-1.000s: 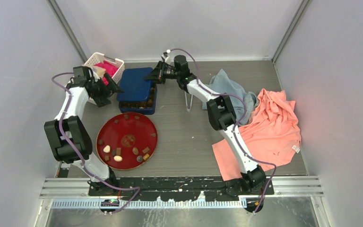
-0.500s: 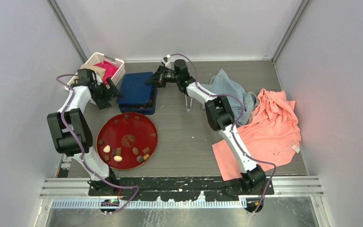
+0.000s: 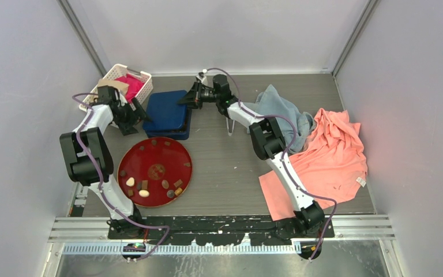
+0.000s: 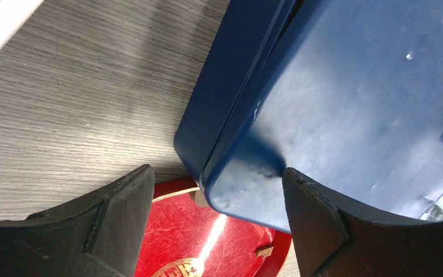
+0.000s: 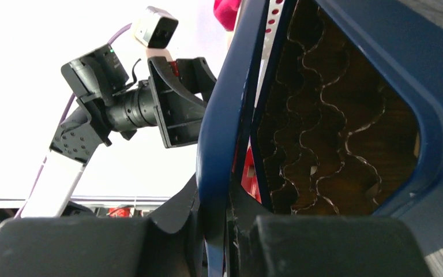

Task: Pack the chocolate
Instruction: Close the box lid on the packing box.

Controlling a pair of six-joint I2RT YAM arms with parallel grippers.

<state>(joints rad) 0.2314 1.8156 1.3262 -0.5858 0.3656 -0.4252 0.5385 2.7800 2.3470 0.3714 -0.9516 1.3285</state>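
You're on the closing step: your right gripper point(image 5: 228, 202) pinches the edge of the blue lid point(image 3: 166, 111), and your left gripper point(image 4: 216, 173) stands wide, holding nothing, astride its corner. Chocolate point(image 3: 144, 193) lies loose on the red plate point(image 3: 124, 158). Next, seat the lid squarely on the box point(image 5: 432, 115)

Blue box point(image 3: 167, 135) interior, from above, out of sight beneath its lid point(image 3: 166, 109)

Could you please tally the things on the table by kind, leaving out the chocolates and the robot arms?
White basket: 1
Blue box: 1
Blue lid: 1
Red plate: 1
Metal tongs: 1
Cloths: 2, light blue cloth and salmon cloth
Total: 7
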